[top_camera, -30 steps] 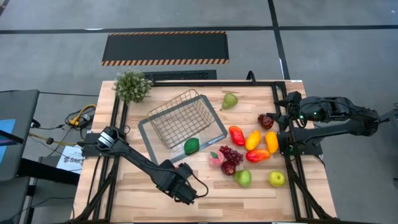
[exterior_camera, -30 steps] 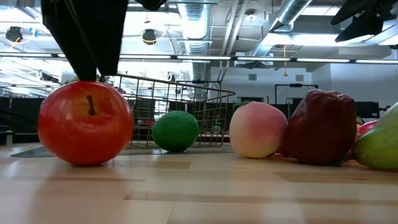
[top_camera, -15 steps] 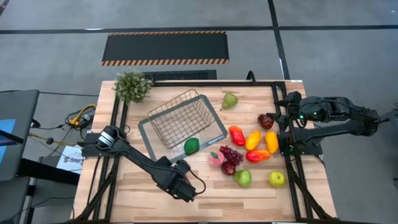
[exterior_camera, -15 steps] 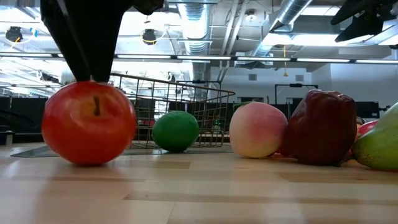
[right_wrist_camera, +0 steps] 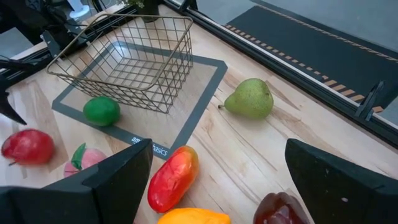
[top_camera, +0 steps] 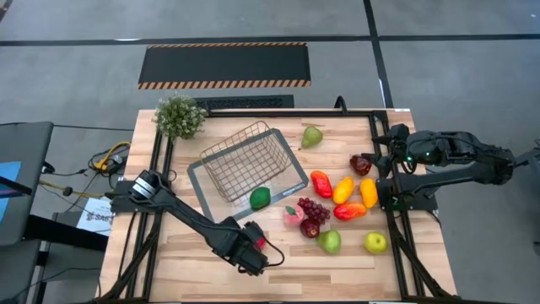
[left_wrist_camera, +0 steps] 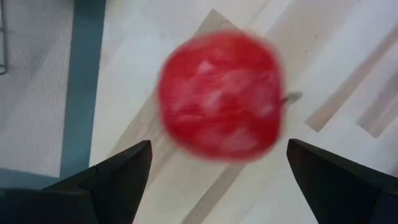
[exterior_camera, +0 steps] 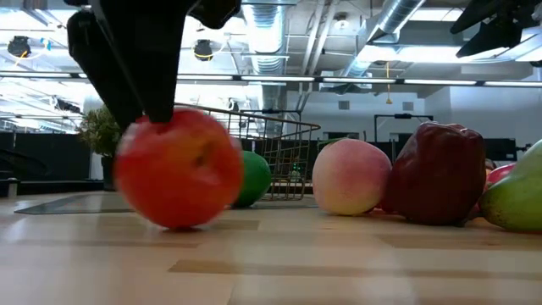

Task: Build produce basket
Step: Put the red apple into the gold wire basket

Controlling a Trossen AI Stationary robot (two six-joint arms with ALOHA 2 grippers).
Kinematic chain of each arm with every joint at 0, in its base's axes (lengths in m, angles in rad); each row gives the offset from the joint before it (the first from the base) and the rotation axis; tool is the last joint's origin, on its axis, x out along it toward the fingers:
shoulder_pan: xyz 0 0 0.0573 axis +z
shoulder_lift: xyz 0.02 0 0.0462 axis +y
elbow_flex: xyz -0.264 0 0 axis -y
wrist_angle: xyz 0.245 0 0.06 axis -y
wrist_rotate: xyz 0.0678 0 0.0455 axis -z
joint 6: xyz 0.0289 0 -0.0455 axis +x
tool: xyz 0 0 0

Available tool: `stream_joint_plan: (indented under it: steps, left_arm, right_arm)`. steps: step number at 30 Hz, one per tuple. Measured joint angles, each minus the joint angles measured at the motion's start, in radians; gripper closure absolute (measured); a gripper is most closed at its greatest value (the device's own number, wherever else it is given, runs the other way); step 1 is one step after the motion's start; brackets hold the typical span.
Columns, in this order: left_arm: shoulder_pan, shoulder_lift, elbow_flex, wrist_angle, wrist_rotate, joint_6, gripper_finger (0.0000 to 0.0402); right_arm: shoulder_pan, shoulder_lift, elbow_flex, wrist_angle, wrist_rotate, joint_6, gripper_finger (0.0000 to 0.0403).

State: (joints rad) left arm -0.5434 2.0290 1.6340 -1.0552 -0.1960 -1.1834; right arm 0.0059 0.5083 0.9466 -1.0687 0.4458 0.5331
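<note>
A red apple [exterior_camera: 178, 168] lies on the wooden table near its front edge, blurred in the low and left wrist views. My left gripper [left_wrist_camera: 219, 143] hangs over it, pointing down and open, one finger on each side of the apple [left_wrist_camera: 219, 96]. The wire basket [top_camera: 249, 160] stands on its grey tray [top_camera: 202, 181] at mid-table. A green lime [top_camera: 260, 198] rests on the tray's near edge, outside the basket. The other produce [top_camera: 337, 207] lies to the right of it. My right gripper [right_wrist_camera: 217, 146] waits open, high at the table's right [top_camera: 381, 137]. My left gripper comes at the apple from above. In the low view one dark finger [exterior_camera: 140, 85] ends at the apple's top [exterior_camera: 165, 119], but I cannot tell whether it touches. The apple rests on the table.
A pear [top_camera: 312, 136] lies to the right of the basket. A peach [top_camera: 294, 215], grapes [top_camera: 314, 209], a dark red fruit [top_camera: 361, 165] and several red, orange, yellow and green pieces crowd the right half. A potted plant [top_camera: 179, 116] stands at the far left corner. Bare wood lies along the front edge.
The apple has rolled toward the table's right, along the front edge, and is still blurred. Its stem end still faces the low camera. My left gripper has stayed open above it.
</note>
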Motion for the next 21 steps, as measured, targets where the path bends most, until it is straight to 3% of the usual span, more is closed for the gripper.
stream_joint_plan:
  steps: [10, 21]
  left_arm:
    - [0.034, 0.000, -0.051, 0.120, -0.016, 0.076, 0.0042]
    - [0.068, 0.000, -0.049, 0.146, -0.023, 0.194, 0.0042]
  right_arm:
    - [0.000, 0.000, 0.000, 0.000, 0.000, -0.001, 0.0017]
    - [0.000, 0.000, 0.000, -0.001, -0.002, -0.003, 0.0017]
